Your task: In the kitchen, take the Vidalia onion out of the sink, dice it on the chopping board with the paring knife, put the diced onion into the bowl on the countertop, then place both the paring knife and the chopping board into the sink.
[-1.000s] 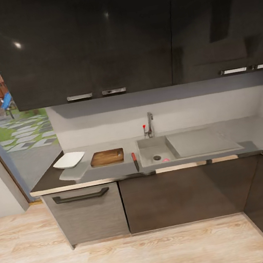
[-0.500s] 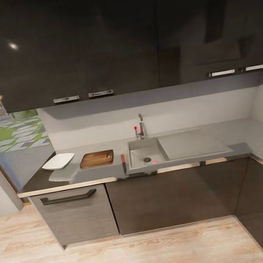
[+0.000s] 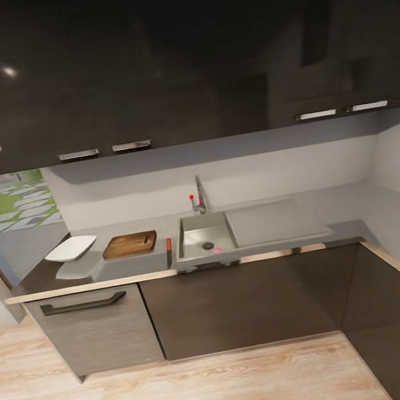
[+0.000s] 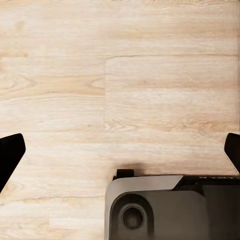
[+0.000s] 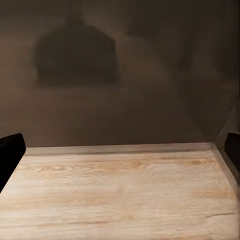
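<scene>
Both sets of jaws are spread wide and empty: the left gripper (image 4: 120,150) over wooden floor (image 4: 150,75), the right gripper (image 5: 120,150) toward a dark cabinet front (image 5: 125,75). Which arm is nearer cannot be judged. Ahead at twelve o'clock, the Vidalia onion (image 3: 217,249) is seen in the sink (image 3: 195,232), the paring knife (image 3: 168,253) at its nine o'clock, lengthwise front to back.

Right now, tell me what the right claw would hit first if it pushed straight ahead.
Likely the dark lower cabinet front: the right claw, fingers wide apart, points along the wooden floor toward it. Nothing shows in between, though depth is hard to judge.
</scene>
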Available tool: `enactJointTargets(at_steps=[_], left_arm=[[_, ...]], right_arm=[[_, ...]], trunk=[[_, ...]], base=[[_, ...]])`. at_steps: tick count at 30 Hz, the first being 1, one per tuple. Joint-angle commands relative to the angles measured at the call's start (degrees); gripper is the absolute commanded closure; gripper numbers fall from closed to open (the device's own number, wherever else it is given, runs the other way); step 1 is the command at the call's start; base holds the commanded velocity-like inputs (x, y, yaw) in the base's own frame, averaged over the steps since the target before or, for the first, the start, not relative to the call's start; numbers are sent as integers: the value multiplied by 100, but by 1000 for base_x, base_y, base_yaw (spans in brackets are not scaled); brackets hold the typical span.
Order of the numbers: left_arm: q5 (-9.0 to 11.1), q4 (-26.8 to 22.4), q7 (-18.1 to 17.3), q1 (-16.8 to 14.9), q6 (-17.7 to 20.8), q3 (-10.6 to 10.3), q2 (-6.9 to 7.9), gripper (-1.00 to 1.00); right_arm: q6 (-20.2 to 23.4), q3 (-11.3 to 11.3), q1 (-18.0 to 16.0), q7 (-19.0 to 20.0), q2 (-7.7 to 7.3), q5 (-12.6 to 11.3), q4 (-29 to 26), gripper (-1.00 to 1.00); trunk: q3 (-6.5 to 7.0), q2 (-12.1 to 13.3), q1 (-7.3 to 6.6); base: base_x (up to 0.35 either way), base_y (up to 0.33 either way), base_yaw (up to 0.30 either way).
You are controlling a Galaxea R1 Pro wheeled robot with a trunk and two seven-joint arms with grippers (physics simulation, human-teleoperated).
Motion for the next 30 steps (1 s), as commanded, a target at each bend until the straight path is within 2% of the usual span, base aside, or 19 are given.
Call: enactJointTargets(at_steps=[1, 6, 19, 21, 24, 25, 27, 29, 30], left_arm=[[5, -1, 2, 0, -15, 4, 0, -100], [5, -1, 2, 0, -15, 4, 3, -100], [5, -7, 5, 0, -11, 10, -1, -100], [1, -20, 13, 0, 20, 12, -48, -100], [-3, -155, 102, 0, 134, 12, -198, -100], [-5, -290, 199, 0, 273, 12, -251, -100], [-22, -943, 496, 0, 1097, 13, -366, -100], [-28, -1732, 611, 0, 2076, 7, -409, -100], [-27, -2276, 637, 0, 2651, 3, -420, -100]], right_arm=[[-2, -16, 1, -38, 5, 62, -4, -100], [-4, -16, 1, -38, 5, 62, -2, -100], [-9, -16, 2, -38, 5, 62, -3, -100], [-9, -16, 2, -38, 5, 62, -3, -100], [-9, -16, 2, -38, 5, 62, 9, -100], [-9, -16, 3, -38, 5, 62, 19, -100], [-9, -16, 3, -38, -1, 62, 37, -100], [-9, -16, 4, -38, -3, 62, 45, -100], [-8, -16, 2, -38, -3, 62, 48, -100]], trunk=[[-5, -6, 3], [-5, -6, 3], [-5, -6, 3], [-5, -6, 3], [-5, -6, 3], [-5, -6, 3], [-5, -6, 3], [-5, -6, 3], [-5, -6, 3]], base=[[80, -233, 0], [109, -187, 0], [11, -15, 0], [0, 0, 0], [0, 0, 0], [0, 0, 0], [0, 0, 0], [0, 0, 0], [0, 0, 0]])
